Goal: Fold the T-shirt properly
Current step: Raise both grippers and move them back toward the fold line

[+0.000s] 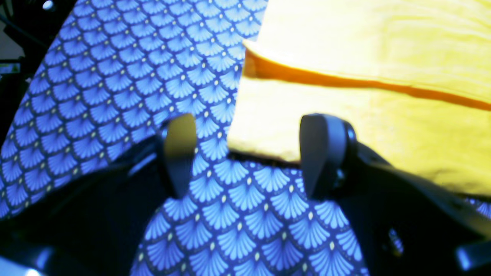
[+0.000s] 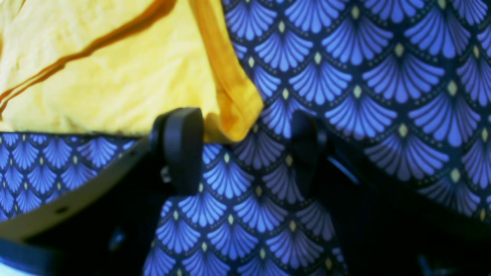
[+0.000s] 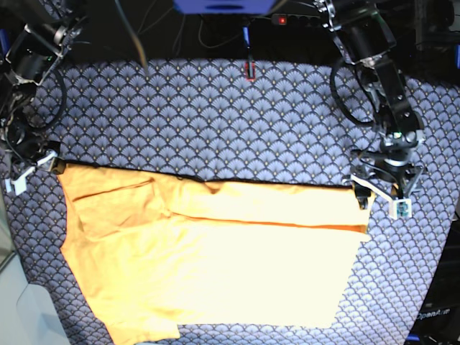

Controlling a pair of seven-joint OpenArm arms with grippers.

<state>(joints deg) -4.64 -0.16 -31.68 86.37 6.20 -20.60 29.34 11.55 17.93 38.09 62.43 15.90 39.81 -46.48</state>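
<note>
Two end effectors, left and right, gape wide and empty at the shirt's far corners. The shirt lies flat on the tablecloth. Best pinch both corners together, evenly.

— Anything readable from where I work?
— Only pale lettering "OpenArm" on the dark base block at the near right corner. Nothing else I can read.
</note>
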